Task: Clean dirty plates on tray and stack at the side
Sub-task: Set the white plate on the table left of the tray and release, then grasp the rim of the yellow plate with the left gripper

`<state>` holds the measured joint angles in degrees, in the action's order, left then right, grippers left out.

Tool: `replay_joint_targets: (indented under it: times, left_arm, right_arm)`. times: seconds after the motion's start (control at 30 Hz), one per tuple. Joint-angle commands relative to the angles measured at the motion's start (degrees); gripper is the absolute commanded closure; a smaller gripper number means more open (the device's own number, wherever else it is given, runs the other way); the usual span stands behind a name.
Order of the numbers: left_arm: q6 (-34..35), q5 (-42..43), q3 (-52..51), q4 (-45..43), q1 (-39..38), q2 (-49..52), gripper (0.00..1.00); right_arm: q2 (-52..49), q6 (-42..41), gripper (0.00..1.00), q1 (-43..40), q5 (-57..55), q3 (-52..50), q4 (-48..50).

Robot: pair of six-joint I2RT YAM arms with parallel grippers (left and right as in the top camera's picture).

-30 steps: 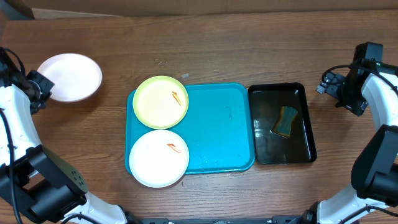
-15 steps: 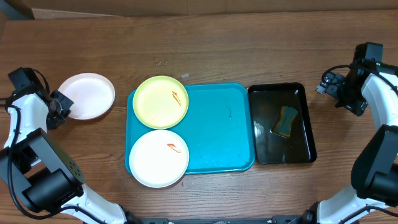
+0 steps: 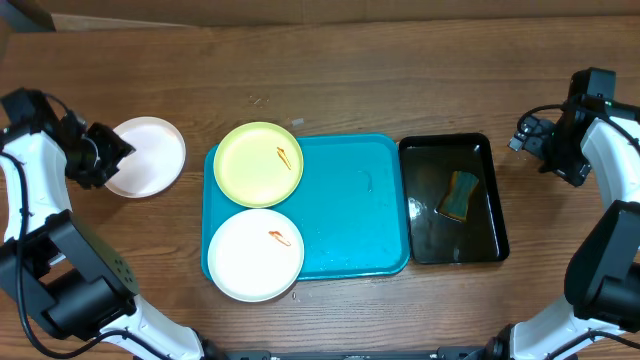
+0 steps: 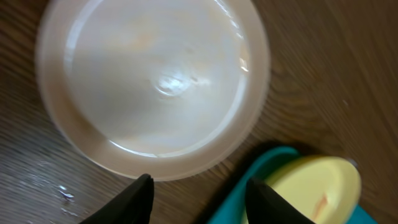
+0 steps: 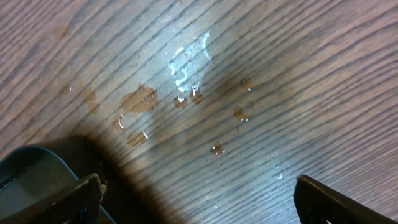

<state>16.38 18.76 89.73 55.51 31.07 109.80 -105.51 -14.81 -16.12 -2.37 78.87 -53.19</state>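
A clean-looking white plate (image 3: 150, 156) (image 4: 155, 81) lies flat on the wood, left of the turquoise tray (image 3: 350, 205). My left gripper (image 3: 103, 154) (image 4: 199, 186) hovers at the plate's left edge, open, with nothing between its fingers. Two dirty plates rest on the tray's left side: a yellow-green one (image 3: 258, 163) (image 4: 314, 186) at the back and a white one (image 3: 255, 254) in front, each with an orange smear. My right gripper (image 3: 530, 135) (image 5: 198, 186) stands open over bare wet wood, right of the black tub.
The black tub (image 3: 480, 150) right of the tray holds water and a sponge (image 3: 460, 195). Water drops and a brownish stain (image 5: 140, 98) mark the wood under the right gripper. Both arm bases sit at the table's front edge.
The left arm brought the white plate right and down onto the table, then opened and let it go. The right arm has not moved.
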Motion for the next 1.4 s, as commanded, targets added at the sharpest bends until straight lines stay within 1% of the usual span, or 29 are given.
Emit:
replay_joint_targets:
  times: [0.0,0.03,0.13,0.17,0.2,0.33,0.47,0.93,1.13,1.27,1.37]
  left_arm:
    - [-1.66,6.23,3.28,4.76,-5.33,-0.96,0.52]
    - [-1.90,5.16,3.15,5.81,-6.97,-0.92,0.52]
    - [-3.43,0.92,1.64,6.38,-12.22,-0.83,0.45]
    - [-3.54,-1.29,1.03,6.10,-14.10,-0.81,0.43]
    - [-3.52,-5.20,0.00,5.35,-17.49,-0.76,0.43]
    - [-3.50,-10.69,-1.73,3.91,-23.37,-0.74,0.45]
    - [-1.46,-15.87,-2.58,3.34,-26.60,-0.72,0.47]
    - [-0.87,-16.85,-3.65,3.08,-27.67,-0.68,0.48]
    - [-0.87,-16.85,-6.71,0.92,-27.67,-0.68,0.53]
    - [-0.87,-16.83,-9.16,-1.25,-27.69,-0.68,0.50]
    - [-0.90,-16.83,-10.60,-2.84,-27.67,-0.68,0.50]
  right_arm:
    - [-0.02,-0.22,0.00,-0.02,-0.39,1.40,0.22]
    - [-0.02,-0.22,0.00,-0.02,-0.39,1.40,0.20]
    - [-0.02,-0.24,0.00,-0.02,-0.39,1.40,0.20]
    - [-0.02,-0.24,0.00,-0.02,-0.39,1.40,0.20]
    - [-0.02,-0.22,0.00,-0.02,-0.39,1.40,0.22]
    - [-0.02,-0.24,0.00,-0.02,-0.39,1.40,0.20]
    - [-0.02,-0.24,0.00,-0.02,-0.39,1.40,0.20]
    - [-0.02,-0.24,0.00,-0.02,-0.39,1.40,0.22]
    - [-0.02,-0.24,0.00,-0.02,-0.39,1.40,0.20]
    - [-0.02,-0.22,0.00,-0.02,-0.39,1.40,0.20]
    - [-0.02,-0.22,0.00,-0.02,-0.39,1.40,0.20]
